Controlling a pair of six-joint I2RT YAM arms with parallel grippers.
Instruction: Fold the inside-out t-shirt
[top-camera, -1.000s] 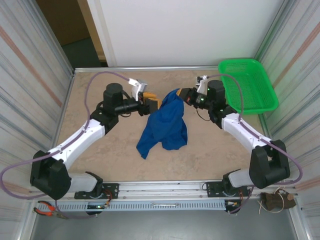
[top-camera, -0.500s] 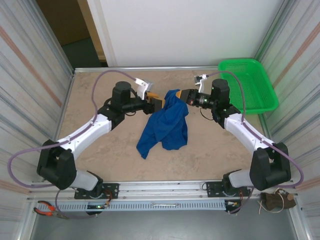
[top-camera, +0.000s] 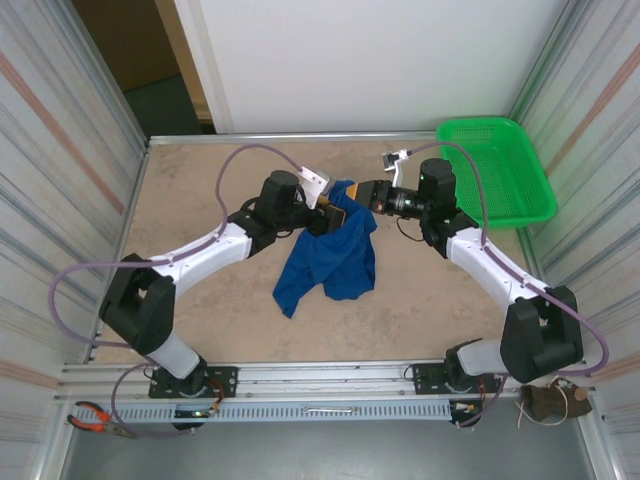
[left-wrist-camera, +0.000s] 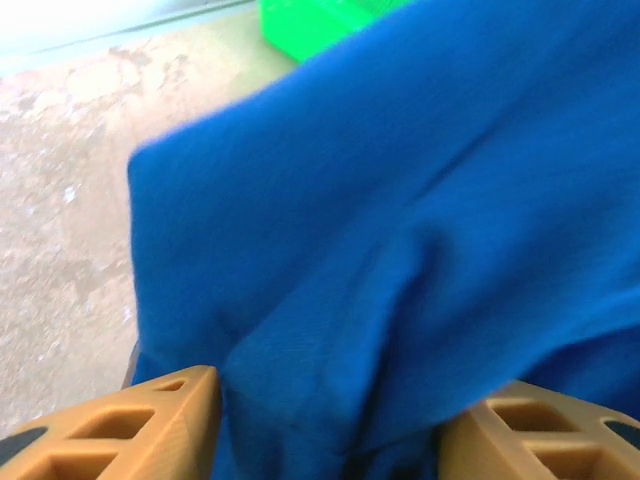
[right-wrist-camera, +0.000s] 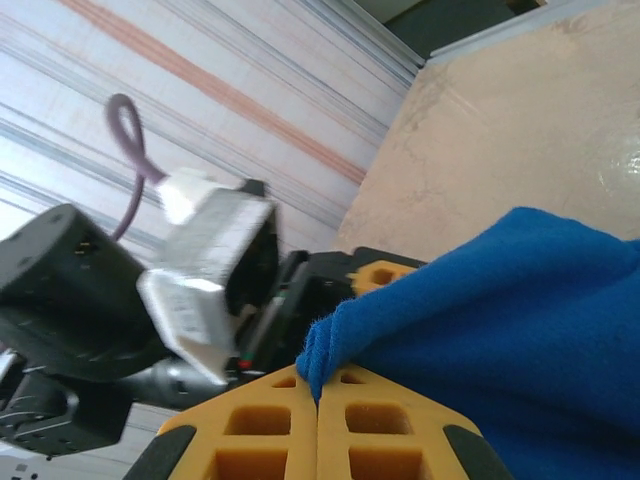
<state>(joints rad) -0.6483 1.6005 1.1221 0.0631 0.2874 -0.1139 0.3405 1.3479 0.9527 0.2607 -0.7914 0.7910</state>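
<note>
Overhead shot, starting at the left: bare tan table (top-camera: 190, 200) on that side, then the left gripper (top-camera: 338, 212) just above the middle of the frame, nosed into the top left of the t-shirt (top-camera: 330, 255). Jaws roughly halfway apart, with a fat bunch of blue cloth sitting in the gap. Left wrist view: one orange finger (left-wrist-camera: 185, 430) in the bottom left corner, the other in the bottom right, blue fabric filling everything between. Touching the cloth for sure, but can't tell whether it's actually squeezing, so calling it open around the fold rather than clamped.

Shirt itself in the centre of the overhead frame. Top end up at the two grippers, the rest draped down in a crumpled heap on the table, with a tail trailing toward the lower left. All plain blue from here, no telling which side is out.

Just right of that, the right gripper (top-camera: 352, 190), pointing left at the top of the shirt, jaws closed tight on an edge of it. Right wrist view: both orange fingers (right-wrist-camera: 195, 440) pressed together along the bottom, a corner of blue cloth pinched right in the seam, the left arm's wrist camera (right-wrist-camera: 205, 290) just behind.

Far upper right: green basket (top-camera: 500, 170) at the table's corner, well apart from the shirt
</note>
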